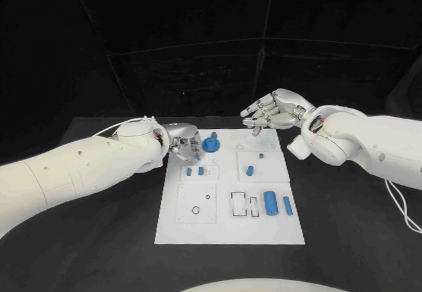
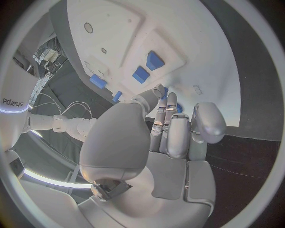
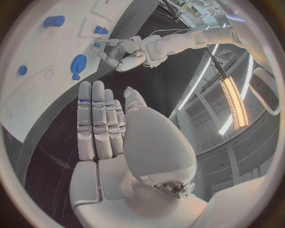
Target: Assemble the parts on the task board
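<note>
The white task board [image 1: 227, 216] lies in the middle of the black table. A round blue part [image 1: 212, 144] stands at its far left corner, and my left hand [image 1: 185, 145] is right beside it with its fingers curled down. Blue shows between those fingers, but I cannot tell whether they hold anything. My right hand [image 1: 276, 111] hovers above the board's far right corner, fingers straight and side by side [image 3: 98, 123], holding nothing. Two small blue blocks [image 1: 195, 171] and a short blue piece [image 1: 252, 170] sit mid-board. A blue cylinder [image 1: 269, 202] and a thinner rod [image 1: 287, 205] lie near the right edge.
Outlined recesses mark the board's near half, a square one [image 1: 196, 204] and a rectangular one [image 1: 239, 204]. A white cable [image 1: 403, 210] trails over the table at the right, below my right arm. Bare black table surrounds the board.
</note>
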Robot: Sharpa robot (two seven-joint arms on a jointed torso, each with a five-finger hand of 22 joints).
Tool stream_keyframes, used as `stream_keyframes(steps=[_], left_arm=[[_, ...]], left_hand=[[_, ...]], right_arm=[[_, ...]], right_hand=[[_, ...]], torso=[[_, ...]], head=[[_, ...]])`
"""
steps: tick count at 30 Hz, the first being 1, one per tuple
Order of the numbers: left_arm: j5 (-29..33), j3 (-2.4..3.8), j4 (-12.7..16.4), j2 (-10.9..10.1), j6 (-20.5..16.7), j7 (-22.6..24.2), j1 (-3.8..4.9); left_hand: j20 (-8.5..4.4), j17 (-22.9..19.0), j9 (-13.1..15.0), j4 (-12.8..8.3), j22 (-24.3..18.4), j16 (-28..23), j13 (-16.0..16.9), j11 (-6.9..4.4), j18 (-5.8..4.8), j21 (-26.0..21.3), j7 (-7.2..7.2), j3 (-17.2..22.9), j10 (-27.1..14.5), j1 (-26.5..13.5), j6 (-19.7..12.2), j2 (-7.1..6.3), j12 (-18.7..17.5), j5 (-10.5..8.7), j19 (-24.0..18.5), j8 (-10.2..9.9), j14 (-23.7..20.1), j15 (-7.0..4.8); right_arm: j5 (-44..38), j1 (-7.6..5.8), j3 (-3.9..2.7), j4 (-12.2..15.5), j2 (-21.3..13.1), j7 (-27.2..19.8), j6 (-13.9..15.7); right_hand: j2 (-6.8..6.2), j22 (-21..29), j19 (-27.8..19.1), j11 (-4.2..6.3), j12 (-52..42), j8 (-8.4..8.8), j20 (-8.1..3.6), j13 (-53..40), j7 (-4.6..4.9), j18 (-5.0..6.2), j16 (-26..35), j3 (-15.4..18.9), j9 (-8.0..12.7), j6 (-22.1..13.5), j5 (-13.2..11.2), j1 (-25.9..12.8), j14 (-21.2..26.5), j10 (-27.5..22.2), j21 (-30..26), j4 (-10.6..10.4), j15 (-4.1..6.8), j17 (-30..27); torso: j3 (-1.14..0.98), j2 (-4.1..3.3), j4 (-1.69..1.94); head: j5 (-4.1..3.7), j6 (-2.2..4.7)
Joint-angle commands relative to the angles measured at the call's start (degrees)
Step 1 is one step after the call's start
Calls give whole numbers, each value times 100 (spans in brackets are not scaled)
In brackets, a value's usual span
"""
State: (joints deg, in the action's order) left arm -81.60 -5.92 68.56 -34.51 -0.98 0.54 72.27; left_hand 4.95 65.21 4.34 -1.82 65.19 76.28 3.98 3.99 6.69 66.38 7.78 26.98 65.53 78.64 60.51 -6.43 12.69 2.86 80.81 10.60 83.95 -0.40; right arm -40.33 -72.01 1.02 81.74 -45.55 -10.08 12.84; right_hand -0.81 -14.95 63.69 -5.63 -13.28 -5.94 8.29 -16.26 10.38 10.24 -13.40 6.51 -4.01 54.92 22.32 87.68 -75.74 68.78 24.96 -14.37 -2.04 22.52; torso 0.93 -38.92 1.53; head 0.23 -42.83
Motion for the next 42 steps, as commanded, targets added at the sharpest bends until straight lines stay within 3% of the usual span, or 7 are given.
stream_keyframes(steps=[1, 22, 29, 35, 37, 42], left_arm=[[23, 0, -4, 16, 78, -7, 0], [24, -4, 19, -9, -5, 54, -6], [99, -4, 53, -67, -177, 91, -7], [333, -1, 190, -241, -463, 211, -8], [507, 1, 257, -325, -584, 282, -8], [2164, 7, 481, -666, -1077, 783, 0]], left_hand=[[2, -11, -13, 9, -3, -17, 2, 12, -87, -7, -8, -25, -21, -74, -16, -21, -40, 0, 35, -57, 128, -37], [30, -51, -53, -19, 41, -17, 7, 63, -97, 13, 35, -138, -193, -144, -241, -151, -131, 0, 41, -256, 122, 2], [57, -121, -68, -36, -7, -42, -4, 109, -85, -52, 61, -218, -437, -160, -581, -205, -208, 0, 13, -481, 106, 36], [94, -145, -66, -60, -142, -40, -8, 164, -54, -200, 54, -309, -699, -138, -764, -215, -263, 0, -42, -601, 105, 79], [102, -148, -63, -63, -207, -38, -8, 174, -39, -268, 50, -337, -757, -136, -783, -216, -271, 0, -66, -613, 106, 87], [123, -177, -49, -59, -411, -42, -7, 198, 9, -484, 100, -391, -893, -116, -771, -161, -273, 2, -142, -611, 102, 105]], right_arm=[[-1, -11, -3, 7, 3, -57, -38], [-1, -11, -3, 0, -4, -36, 14], [-264, -11, -3, -37, -18, 36, 90], [-952, -10, -2, -114, -62, 183, 69], [-1258, -9, -2, -133, -90, 263, 59], [-2583, -6, -1, -168, -225, 688, -45]], right_hand=[[28, 9, -37, 1, -18, -20, -11, -6, -9, 7, 30, -37, -1, -32, 11, 27, 30, -33, -23, -5, -8, 7], [21, 12, -42, -5, -18, -23, -7, -7, -5, 7, 36, -38, -1, -41, 13, 25, 48, -57, -31, -6, -14, 10], [-12, 28, -72, -81, 108, -51, 21, 109, 47, 3, 73, -62, -5, -60, -3, 69, 129, -379, -74, 15, -59, 11], [-49, -200, 471, -10, 221, -168, -152, 358, -25, 30, -456, -180, -22, 115, -313, 304, -583, -494, 352, 223, 112, 273], [-52, -277, 585, 17, 228, -189, -200, 412, -54, 29, -615, -214, -22, 164, -373, 344, -732, -448, 484, 260, 157, 363], [-73, -654, 811, 104, 354, -238, -337, 668, -147, 12, -1304, -407, -7, 373, -437, 465, -1051, -305, 1052, 347, 268, 796]], torso=[[1, 0, 0], [0, 3, 0], [2, 6, 0], [2, 9, -4], [3, 11, 0], [-2, 17, -1]], head=[[-5, -6], [-12, -9], [-14, -3], [-22, 8], [-30, 16], [-39, 48]])
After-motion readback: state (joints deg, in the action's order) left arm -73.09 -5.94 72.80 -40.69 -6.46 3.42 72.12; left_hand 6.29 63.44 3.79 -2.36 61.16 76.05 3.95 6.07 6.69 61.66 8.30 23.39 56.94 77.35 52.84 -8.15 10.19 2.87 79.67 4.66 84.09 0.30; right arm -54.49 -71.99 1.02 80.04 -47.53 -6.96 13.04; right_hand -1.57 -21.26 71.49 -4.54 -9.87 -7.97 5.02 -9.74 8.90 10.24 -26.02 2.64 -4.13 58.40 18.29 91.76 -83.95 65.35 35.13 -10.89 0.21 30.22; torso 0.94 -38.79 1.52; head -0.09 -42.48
